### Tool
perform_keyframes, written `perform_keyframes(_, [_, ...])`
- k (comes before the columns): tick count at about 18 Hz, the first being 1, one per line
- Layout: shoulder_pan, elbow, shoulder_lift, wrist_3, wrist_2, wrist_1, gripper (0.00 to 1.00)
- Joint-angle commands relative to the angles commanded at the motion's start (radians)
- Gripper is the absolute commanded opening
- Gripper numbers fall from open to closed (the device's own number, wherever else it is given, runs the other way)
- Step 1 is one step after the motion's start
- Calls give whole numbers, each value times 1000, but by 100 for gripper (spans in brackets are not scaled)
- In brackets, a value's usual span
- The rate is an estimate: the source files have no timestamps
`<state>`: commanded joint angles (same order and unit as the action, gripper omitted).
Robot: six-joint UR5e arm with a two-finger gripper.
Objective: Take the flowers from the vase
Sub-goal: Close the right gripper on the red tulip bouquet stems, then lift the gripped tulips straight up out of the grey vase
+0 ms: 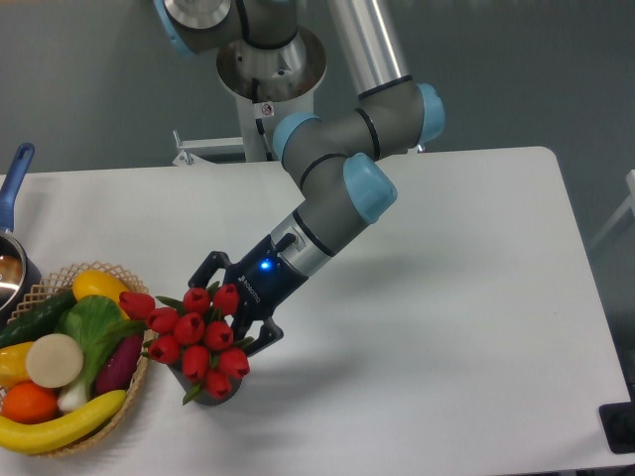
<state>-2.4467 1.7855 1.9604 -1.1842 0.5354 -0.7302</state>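
A bunch of red tulip flowers with green leaves stands in a small dark grey vase near the table's front left. Only the vase's lower right side shows under the buds. My gripper is open, reaching down from the upper right. Its fingers spread to either side of the bunch's right edge, one behind the top buds and one by the lower right buds. I cannot tell whether the fingers touch the flowers.
A wicker basket of fruit and vegetables sits just left of the vase, almost against the flowers. A pot with a blue handle stands at the far left edge. The white table stretches to the right.
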Motion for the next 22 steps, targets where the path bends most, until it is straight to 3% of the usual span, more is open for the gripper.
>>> perform_keyframes(3, [-3,0,-6,21,-2,0,39])
perform_keyframes(8, [-8,-6,-17,57,-3,0,39])
perform_keyframes(15, [-11,-21,-74,156,-20,-2,39])
perform_keyframes(22, [-21,-89,-130,298,-20,-2,39])
